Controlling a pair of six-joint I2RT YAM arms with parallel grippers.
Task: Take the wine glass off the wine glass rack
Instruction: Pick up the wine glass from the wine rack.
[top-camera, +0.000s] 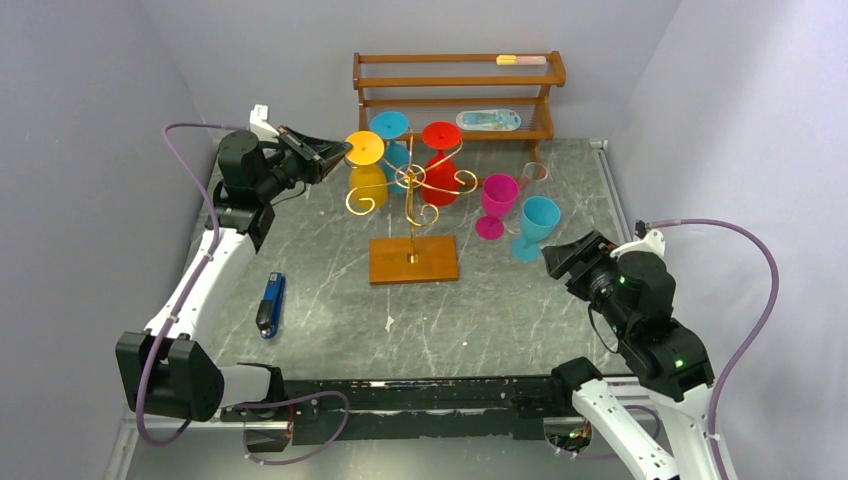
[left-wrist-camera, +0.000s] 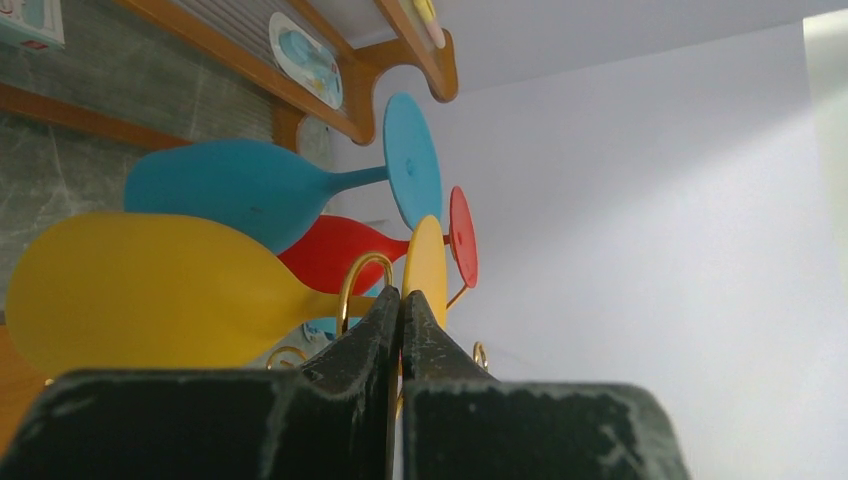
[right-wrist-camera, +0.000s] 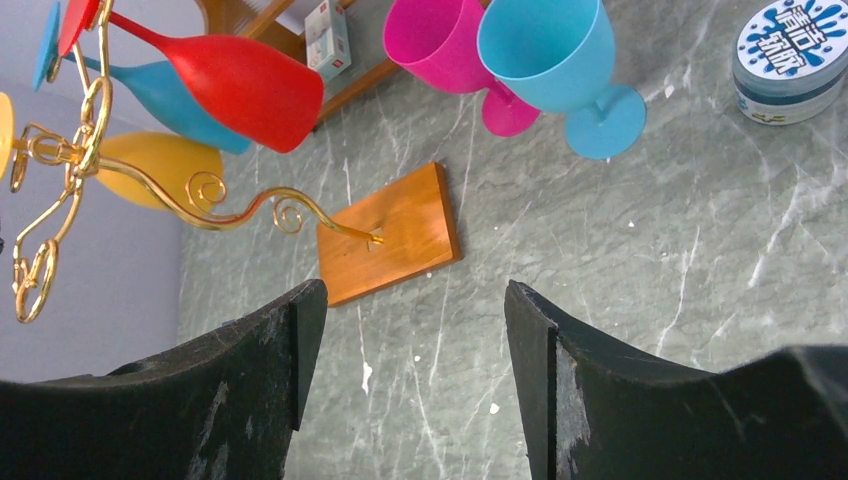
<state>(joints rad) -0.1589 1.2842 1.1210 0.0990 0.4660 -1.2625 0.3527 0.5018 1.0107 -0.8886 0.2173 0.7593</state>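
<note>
Nothing was off yet: the yellow glass and two others hung on the rack mid-worktop. My left gripper, jaws together, sat at the yellow glass's foot; my right gripper hovered, jaws apart.

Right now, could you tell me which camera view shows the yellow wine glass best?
Left wrist: the yellow wine glass looms large, bowl to foot. Top external shows it small; right wrist shows only part.
</note>
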